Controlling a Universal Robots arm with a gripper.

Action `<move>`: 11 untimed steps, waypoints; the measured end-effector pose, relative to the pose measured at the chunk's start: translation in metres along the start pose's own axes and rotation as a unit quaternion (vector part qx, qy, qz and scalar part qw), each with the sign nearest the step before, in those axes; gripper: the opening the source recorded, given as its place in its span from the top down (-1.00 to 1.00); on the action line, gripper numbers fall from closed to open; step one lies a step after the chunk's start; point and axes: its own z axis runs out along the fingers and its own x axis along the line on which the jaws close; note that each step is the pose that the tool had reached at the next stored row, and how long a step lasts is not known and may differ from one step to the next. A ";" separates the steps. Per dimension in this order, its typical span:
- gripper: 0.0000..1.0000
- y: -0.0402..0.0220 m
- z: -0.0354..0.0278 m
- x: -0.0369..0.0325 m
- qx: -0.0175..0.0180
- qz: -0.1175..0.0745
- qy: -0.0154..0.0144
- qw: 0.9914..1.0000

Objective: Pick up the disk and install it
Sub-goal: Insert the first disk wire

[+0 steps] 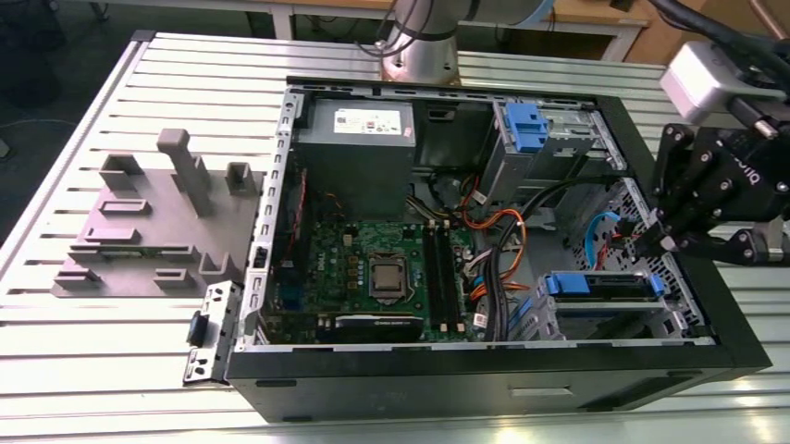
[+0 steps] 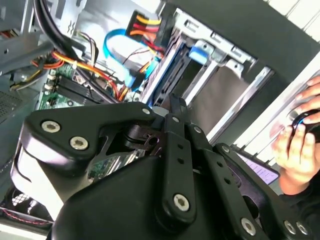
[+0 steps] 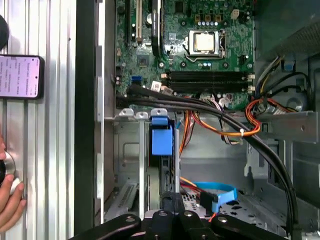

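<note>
Disk (image 1: 601,286) seated in drive cage (image 1: 642,319) inside open PC case (image 1: 494,384), long axis along the front wall, blue frame edge-up. Gripper (image 1: 667,242) above cage, nothing held; fingers shut.

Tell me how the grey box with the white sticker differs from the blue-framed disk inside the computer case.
The grey box is bulkier and carries a white sticker; the disk is thin and edged in blue. The disk lies near the gripper; the box lies far from it. Both sit inside the case.

Blue-framed disk (image 1: 601,286) seated in drive bay (image 1: 617,319)
</note>
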 end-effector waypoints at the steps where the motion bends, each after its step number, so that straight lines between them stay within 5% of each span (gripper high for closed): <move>1: 0.79 -0.0025 -0.0001 -0.0003 0.000 0.000 0.000 1.000; 11: 0.79 -0.0148 0.0000 -0.0100 -0.003 0.000 0.000 1.000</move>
